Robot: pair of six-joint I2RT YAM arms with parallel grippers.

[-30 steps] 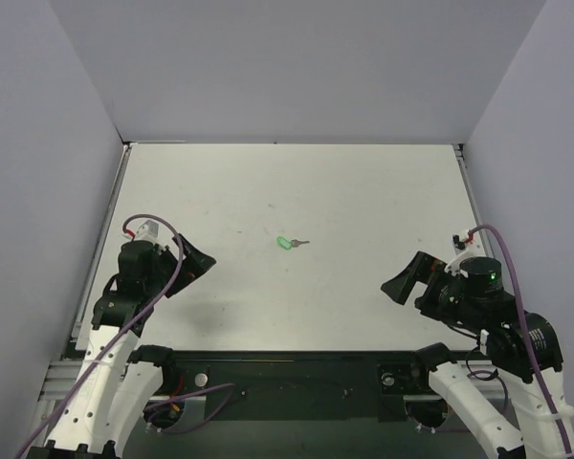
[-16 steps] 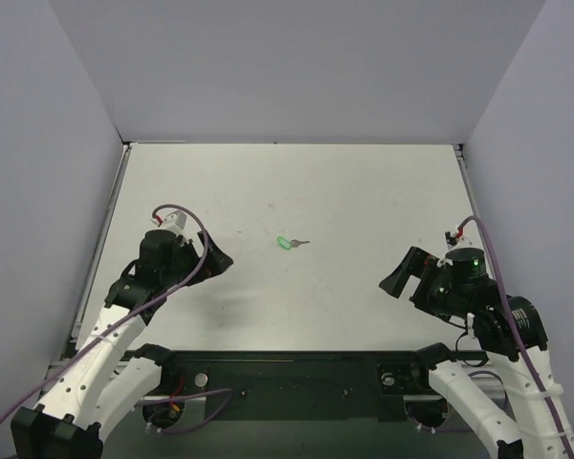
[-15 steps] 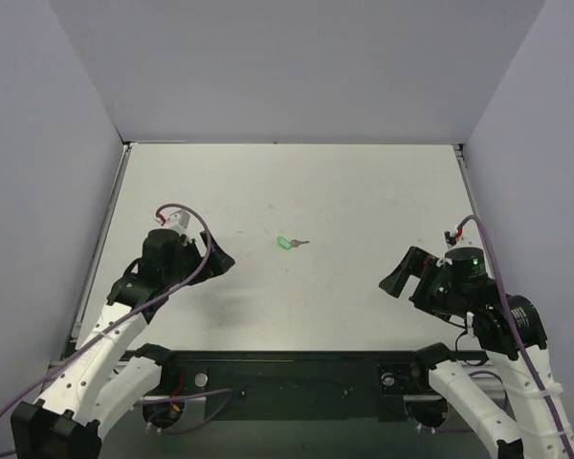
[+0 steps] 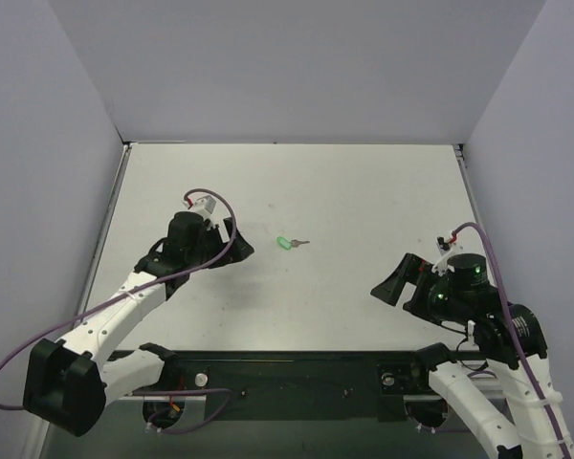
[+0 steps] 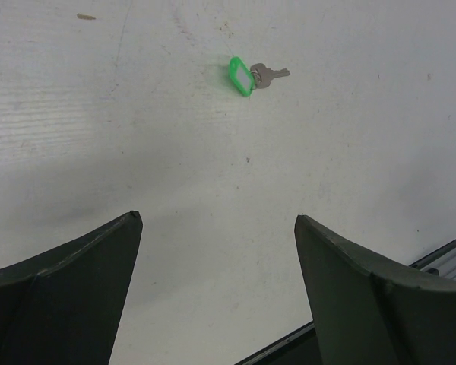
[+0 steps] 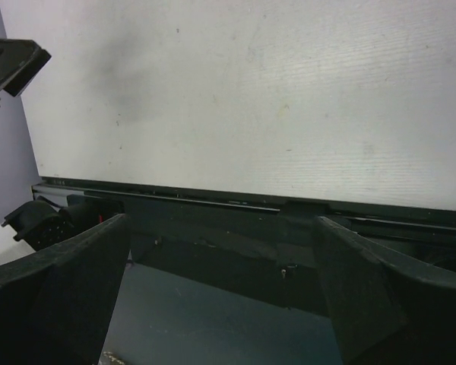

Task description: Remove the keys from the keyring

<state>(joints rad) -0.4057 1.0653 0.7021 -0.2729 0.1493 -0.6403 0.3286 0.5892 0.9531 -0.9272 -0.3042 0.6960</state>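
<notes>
The left gripper gapes wide, empty; ahead of it the green tag lies flat on the table, key joined at its ring; the right gripper is wide open, empty, well apart. Risk: both pieces are tiny and flat; fingers may skid them away. One key; one tag.

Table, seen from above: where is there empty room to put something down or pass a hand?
The far half of the table, beyond the keyring and key, is bare. So is the middle strip between the left tool and right tool, nearer than the keyring. Tightest: the gap from left tool to keyring.
</notes>
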